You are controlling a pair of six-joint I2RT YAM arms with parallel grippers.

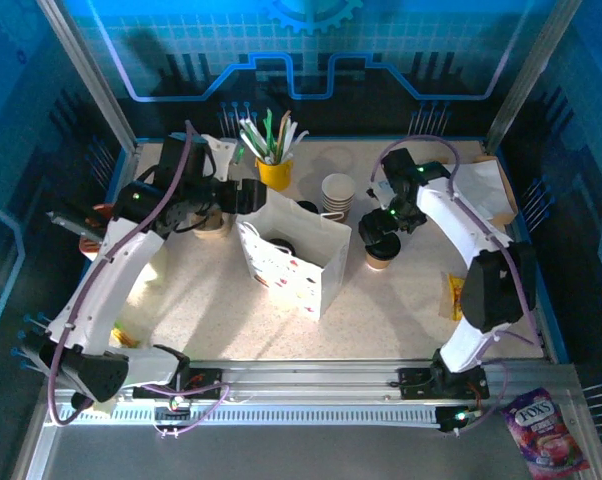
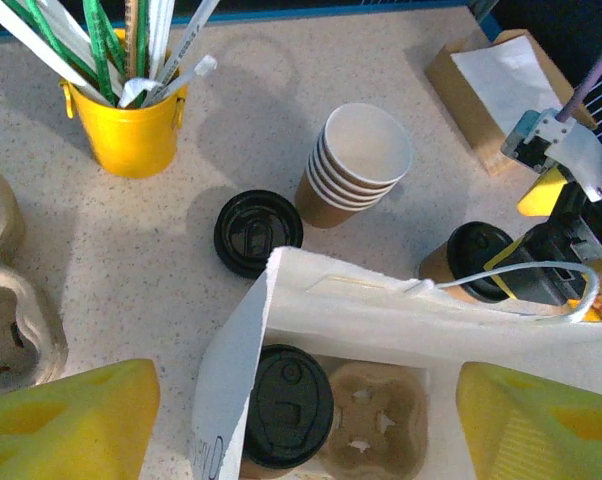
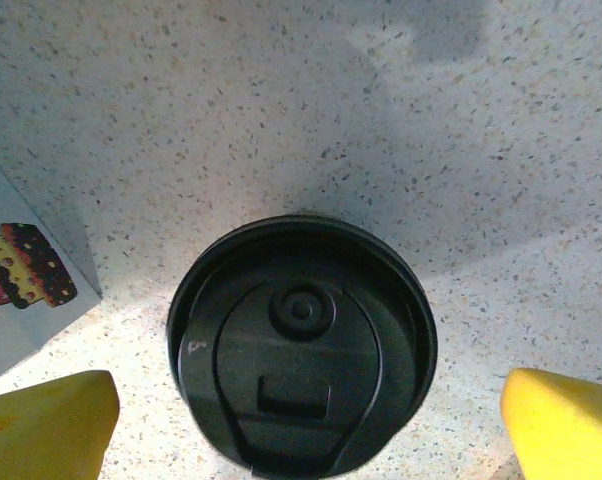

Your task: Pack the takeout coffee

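Note:
A white paper bag (image 1: 286,262) stands open mid-table. Inside it, one takeout coffee (image 2: 286,405), a kraft cup with a black lid, sits in a pulp carrier (image 2: 381,430). My left gripper (image 2: 301,435) hovers over the bag mouth, open, its yellow fingers (image 2: 71,425) far apart and touching nothing. The second takeout coffee (image 3: 301,345) stands on the table right of the bag (image 1: 381,258). My right gripper (image 3: 301,430) is directly above it, open, with the fingertips (image 3: 566,425) wide of the lid on both sides and clear of the cup.
Behind the bag lie a loose black lid (image 2: 256,232), a stack of lidless cups (image 2: 356,165) and a yellow cup of utensils (image 2: 131,130). A pulp tray (image 2: 6,300) sits at the left, a brown paper packet (image 2: 491,90) at the back right.

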